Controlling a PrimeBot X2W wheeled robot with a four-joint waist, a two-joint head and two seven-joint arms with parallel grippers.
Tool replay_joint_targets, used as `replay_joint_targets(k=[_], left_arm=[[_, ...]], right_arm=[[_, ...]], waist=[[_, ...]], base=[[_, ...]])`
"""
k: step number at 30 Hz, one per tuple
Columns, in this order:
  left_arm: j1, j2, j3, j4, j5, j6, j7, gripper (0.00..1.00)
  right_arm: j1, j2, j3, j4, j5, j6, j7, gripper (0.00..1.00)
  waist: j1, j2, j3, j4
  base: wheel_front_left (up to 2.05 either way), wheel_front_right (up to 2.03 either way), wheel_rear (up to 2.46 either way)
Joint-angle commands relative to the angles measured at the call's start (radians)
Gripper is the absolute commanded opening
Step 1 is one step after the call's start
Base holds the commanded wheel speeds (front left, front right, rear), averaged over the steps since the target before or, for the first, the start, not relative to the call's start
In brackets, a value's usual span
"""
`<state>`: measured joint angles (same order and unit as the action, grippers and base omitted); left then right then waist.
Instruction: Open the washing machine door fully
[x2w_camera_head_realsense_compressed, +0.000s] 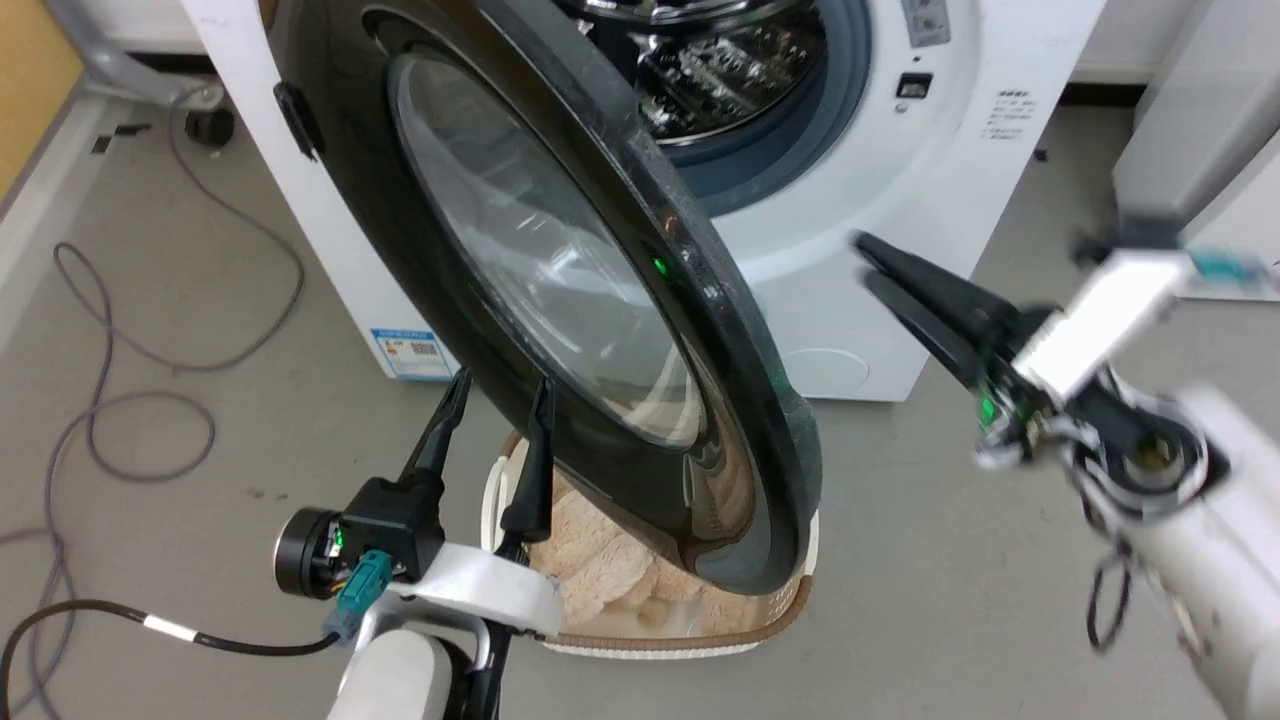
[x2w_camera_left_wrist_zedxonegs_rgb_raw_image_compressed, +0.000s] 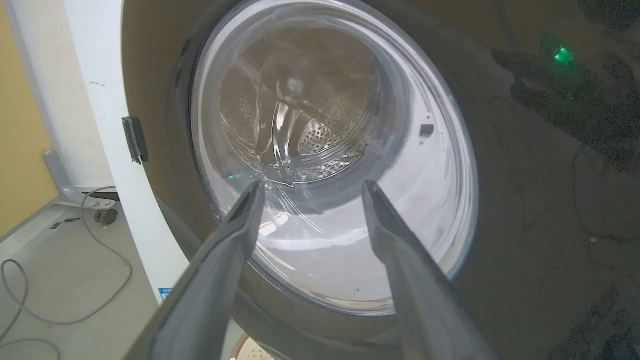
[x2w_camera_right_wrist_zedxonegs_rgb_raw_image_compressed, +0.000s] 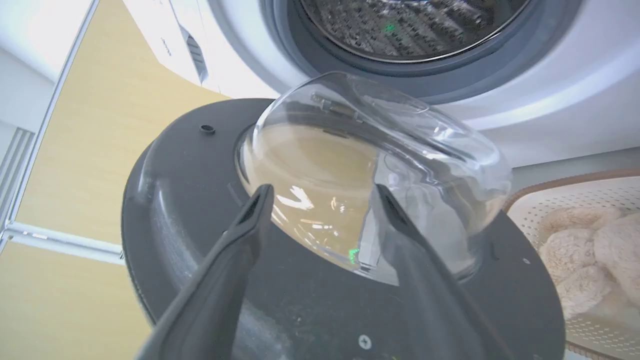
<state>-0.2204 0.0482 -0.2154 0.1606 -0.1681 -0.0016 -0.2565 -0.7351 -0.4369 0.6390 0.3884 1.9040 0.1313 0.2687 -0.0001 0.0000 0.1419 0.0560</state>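
Note:
The white washing machine (x2w_camera_head_realsense_compressed: 850, 300) stands ahead with its steel drum (x2w_camera_head_realsense_compressed: 720, 60) exposed. Its glossy black door (x2w_camera_head_realsense_compressed: 560, 250), hinged on the left, stands partly swung out toward me. My left gripper (x2w_camera_head_realsense_compressed: 500, 385) is open at the door's outer face, fingertips just below its lower left edge. In the left wrist view the gripper (x2w_camera_left_wrist_zedxonegs_rgb_raw_image_compressed: 310, 187) points at the glass window (x2w_camera_left_wrist_zedxonegs_rgb_raw_image_compressed: 325, 150). My right gripper (x2w_camera_head_realsense_compressed: 865, 262) is open to the right of the door's free edge, apart from it. In the right wrist view the gripper (x2w_camera_right_wrist_zedxonegs_rgb_raw_image_compressed: 322, 192) faces the door's inner side (x2w_camera_right_wrist_zedxonegs_rgb_raw_image_compressed: 175, 200) and its bulging glass bowl (x2w_camera_right_wrist_zedxonegs_rgb_raw_image_compressed: 375, 150).
A white laundry basket (x2w_camera_head_realsense_compressed: 690, 640) with beige plush items sits on the floor under the door's lower edge. Grey cables (x2w_camera_head_realsense_compressed: 130, 400) loop over the floor at the left. Another white appliance (x2w_camera_head_realsense_compressed: 1200, 130) stands at the right. Grey floor lies open at the lower right.

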Motion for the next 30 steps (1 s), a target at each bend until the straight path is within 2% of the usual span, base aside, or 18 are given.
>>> replay_joint_targets(k=[1, 11, 16, 19, 20, 22, 25, 29, 30], left_arm=[[0.022, 0.002, 0.004, 0.006, 0.000, 0.002, -0.005, 1.00], [0.074, 0.004, 0.061, 0.050, 0.016, -0.008, -0.005, 1.00], [0.089, 0.004, 0.080, 0.062, 0.021, -0.012, -0.005, 1.00], [0.099, 0.004, 0.093, 0.068, 0.023, -0.013, -0.005, 1.00], [0.105, 0.003, 0.100, 0.070, 0.023, -0.013, -0.005, 1.00], [0.110, 0.003, 0.105, 0.072, 0.025, -0.015, -0.005, 1.00], [0.114, 0.003, 0.110, 0.073, 0.025, -0.014, -0.005, 1.00], [0.113, 0.003, 0.113, 0.072, 0.024, -0.013, -0.005, 1.00], [0.113, 0.003, 0.113, 0.072, 0.024, -0.013, -0.005, 1.00]], right_arm=[[0.051, -0.004, -0.014, -0.001, -0.009, -0.001, -0.050, 1.00], [0.347, 0.008, -0.068, -0.054, -0.135, -0.001, -0.478, 1.00], [0.432, 0.032, -0.128, -0.047, -0.200, -0.001, -0.527, 1.00], [0.492, 0.085, -0.258, -0.034, -0.280, -0.001, -0.530, 1.00], [0.530, 0.133, -0.358, -0.039, -0.358, -0.001, -0.530, 1.00], [0.563, 0.175, -0.471, -0.056, -0.476, -0.001, -0.530, 1.00], [0.608, 0.234, -0.606, -0.116, -0.717, -0.001, -0.530, 1.00], [0.658, 0.312, -0.702, -0.239, -1.061, -0.001, -0.530, 1.00], [0.658, 0.312, -0.702, -0.239, -1.061, -0.001, -0.530, 1.00]], waist=[[0.0001, 0.0000, -0.011, -0.008], [0.0001, 0.0000, -0.070, -0.050], [0.0001, 0.0000, -0.082, -0.063], [0.0001, 0.0000, -0.088, -0.072], [0.0001, 0.0000, -0.092, -0.076], [0.0001, 0.0000, -0.096, -0.077], [0.0001, 0.0000, -0.096, -0.078], [0.0001, 0.0000, -0.090, -0.077], [0.0001, 0.0000, -0.090, -0.077]], base=[[0.00, 0.00, 0.00], [0.00, 0.00, 0.00], [0.00, 0.00, 0.00], [0.00, 0.00, 0.00], [0.00, 0.00, 0.00], [0.00, 0.00, 0.00], [0.00, 0.00, 0.00], [0.00, 0.00, 0.00], [0.00, 0.00, 0.00]])
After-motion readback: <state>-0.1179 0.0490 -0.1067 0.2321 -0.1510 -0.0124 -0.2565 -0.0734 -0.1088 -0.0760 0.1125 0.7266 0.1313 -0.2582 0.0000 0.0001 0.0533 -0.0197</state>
